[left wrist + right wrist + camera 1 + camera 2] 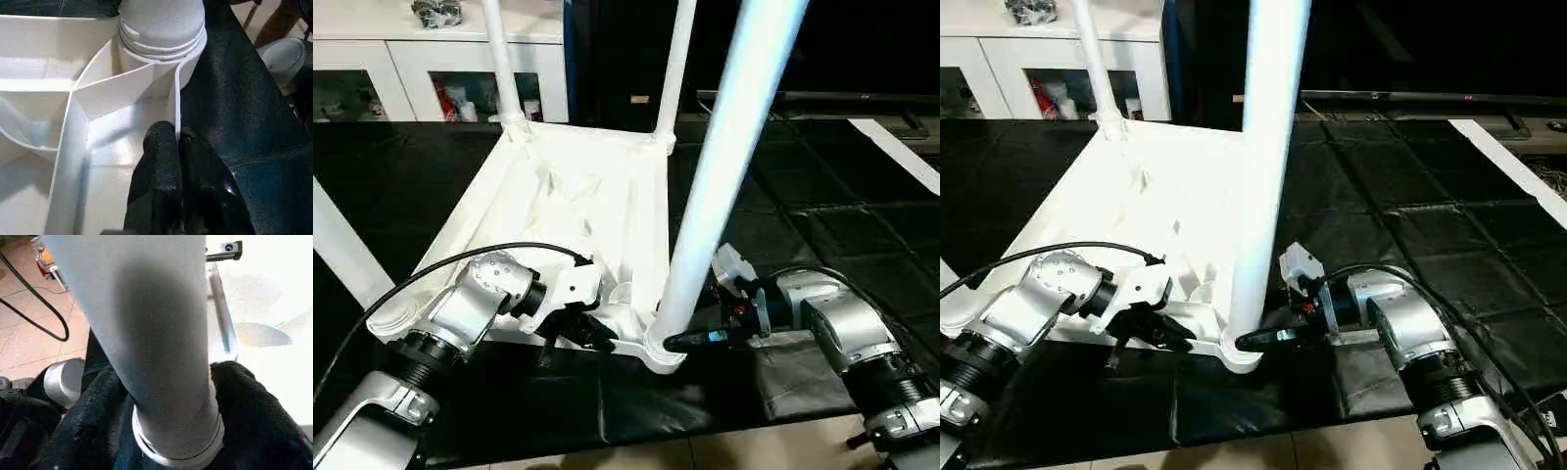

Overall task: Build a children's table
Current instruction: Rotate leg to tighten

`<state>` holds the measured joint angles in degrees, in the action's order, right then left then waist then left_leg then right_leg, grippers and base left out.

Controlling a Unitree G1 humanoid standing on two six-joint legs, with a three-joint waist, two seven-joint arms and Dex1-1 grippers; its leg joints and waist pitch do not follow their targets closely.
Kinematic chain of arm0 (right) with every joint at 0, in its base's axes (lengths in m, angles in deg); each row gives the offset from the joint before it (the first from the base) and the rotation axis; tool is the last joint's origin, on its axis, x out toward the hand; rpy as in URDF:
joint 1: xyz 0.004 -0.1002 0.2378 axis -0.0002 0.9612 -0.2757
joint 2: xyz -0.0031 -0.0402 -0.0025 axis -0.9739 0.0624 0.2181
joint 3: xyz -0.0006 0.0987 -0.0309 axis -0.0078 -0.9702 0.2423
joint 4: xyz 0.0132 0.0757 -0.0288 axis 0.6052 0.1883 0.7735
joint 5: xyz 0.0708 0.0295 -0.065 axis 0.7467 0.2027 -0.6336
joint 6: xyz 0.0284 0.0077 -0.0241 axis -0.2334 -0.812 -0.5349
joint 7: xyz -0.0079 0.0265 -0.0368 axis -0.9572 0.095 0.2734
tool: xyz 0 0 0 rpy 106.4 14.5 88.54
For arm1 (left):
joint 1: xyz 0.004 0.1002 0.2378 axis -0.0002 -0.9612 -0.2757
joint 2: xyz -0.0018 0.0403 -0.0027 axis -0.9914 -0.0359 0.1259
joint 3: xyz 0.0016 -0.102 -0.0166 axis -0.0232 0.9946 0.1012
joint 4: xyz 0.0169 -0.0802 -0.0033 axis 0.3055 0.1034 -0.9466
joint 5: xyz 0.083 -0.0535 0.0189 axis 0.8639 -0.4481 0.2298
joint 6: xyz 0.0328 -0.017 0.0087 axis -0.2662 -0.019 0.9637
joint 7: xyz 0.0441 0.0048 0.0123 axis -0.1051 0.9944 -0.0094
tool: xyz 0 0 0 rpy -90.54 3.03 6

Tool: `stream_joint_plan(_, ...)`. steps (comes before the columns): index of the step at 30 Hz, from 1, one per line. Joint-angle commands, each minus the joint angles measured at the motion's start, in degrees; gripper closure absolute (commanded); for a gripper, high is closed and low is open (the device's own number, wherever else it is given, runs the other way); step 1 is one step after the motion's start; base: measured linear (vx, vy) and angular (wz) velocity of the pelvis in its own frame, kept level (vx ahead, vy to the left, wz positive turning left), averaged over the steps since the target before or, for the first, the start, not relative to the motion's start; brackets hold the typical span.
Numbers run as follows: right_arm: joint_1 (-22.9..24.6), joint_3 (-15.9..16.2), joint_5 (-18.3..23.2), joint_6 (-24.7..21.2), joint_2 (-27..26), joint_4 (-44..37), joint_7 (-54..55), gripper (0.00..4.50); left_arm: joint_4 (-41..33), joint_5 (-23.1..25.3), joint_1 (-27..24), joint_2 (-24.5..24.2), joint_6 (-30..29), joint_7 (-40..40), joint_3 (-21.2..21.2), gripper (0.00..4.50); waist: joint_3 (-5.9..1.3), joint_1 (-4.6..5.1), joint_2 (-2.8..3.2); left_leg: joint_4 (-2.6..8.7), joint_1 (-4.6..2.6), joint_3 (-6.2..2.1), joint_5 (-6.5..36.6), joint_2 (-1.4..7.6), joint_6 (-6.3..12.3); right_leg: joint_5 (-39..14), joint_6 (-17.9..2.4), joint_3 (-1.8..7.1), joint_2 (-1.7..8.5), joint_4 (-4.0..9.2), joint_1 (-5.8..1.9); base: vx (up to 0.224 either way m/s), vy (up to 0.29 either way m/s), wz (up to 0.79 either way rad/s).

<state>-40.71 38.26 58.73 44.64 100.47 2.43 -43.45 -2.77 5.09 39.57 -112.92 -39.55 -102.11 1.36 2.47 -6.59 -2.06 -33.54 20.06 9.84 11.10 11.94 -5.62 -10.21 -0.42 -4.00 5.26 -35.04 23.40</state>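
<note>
- 4 legs are seen standing in the corner sockets of 1 white tabletop point(568, 196), which lies upside down on the black mat point(822, 206). The ribbed underside faces up so that the sockets can receive the legs from above.
- 2 far legs, the far-left leg point(499, 59) and the far-right leg point(675, 69), rise upright from the far corners. 1 near-left leg point(337, 245) leans out of the near-left socket and is cut by the picture edge.
- 1 near-right leg point(729, 166) stands in the near-right socket. It is enclosed just above its flared end by the right end effector point(690, 341), which appears closed on it, probably so that it can be seated or turned home.
- 1 left end effector point(582, 335) is closed, its fingertips point(164, 142) astride the thin rim wall of the tabletop beside that same socket. This hold is judged to brace the tabletop against the force applied to the leg.
- 2 end effectors are thus counted at 1 corner.
</note>
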Motion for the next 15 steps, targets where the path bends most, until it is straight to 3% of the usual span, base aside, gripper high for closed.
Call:
stream_joint_plan(1,-1.09,0.19,0.05,0.27,0.35,0.12,-0.42,2.00,0.19,0.53,0.81,0.49,0.72,-2.10,-2.12,4.50,-3.28,0.27,-0.03,3.96,0.01,0.34,9.63,1.31,2.21,-11.57,-12.57,2.39,2.62,3.65,-3.09,0.000,0.000,0.00)
stream_joint_plan(6,-0.50,0.30,0.84,0.08,0.11,-0.33,-0.81,2.37,1.20,0.37,1.07,1.13,0.36,-0.87,-1.52,4.50,-3.27,0.27,-0.10,4.03,-0.02,0.28,10.25,1.33,1.89,-13.23,-12.10,2.40,2.69,3.78,-3.09,0.000,0.000,0.00)
stream_joint_plan(7,0.06,0.11,1.20,-0.35,-0.07,-1.00,-0.57,2.40,1.43,0.30,1.09,1.54,-0.42,0.09,-1.12,4.50,-3.27,0.25,0.29,4.01,-0.07,0.27,10.20,1.30,1.84,-12.94,-12.20,2.42,2.67,3.77,-3.03,0.000,0.000,0.00)
stream_joint_plan(9,1.13,-0.49,1.90,-1.15,-0.48,-2.32,0.42,2.44,1.62,0.09,1.04,2.33,-2.06,2.02,-0.30,4.50,-3.24,0.19,0.21,4.01,-0.07,0.28,10.20,1.28,1.83,-12.57,-12.31,2.42,2.63,3.79,-3.07,0.000,0.000,0.00)
stream_joint_plan(13,4.87,-2.45,3.69,-5.84,-2.63,-7.18,6.64,2.47,0.69,-1.17,0.34,4.81,-6.79,7.77,2.42,4.50,-3.08,0.08,0.33,4.18,-0.38,0.25,12.27,1.26,1.19,-15.09,-11.84,2.49,2.63,4.19,-2.91,0.000,0.000,0.00)
stream_joint_plan(15,6.38,-2.90,2.56,-7.78,-4.87,-8.76,12.78,2.49,-0.49,-1.13,-0.05,6.18,-9.75,11.04,3.29,4.50,-2.85,0.36,0.50,4.45,-0.13,0.05,13.51,1.14,0.50,-18.71,-10.33,2.42,2.69,4.58,-2.94,0.000,0.000,0.00)
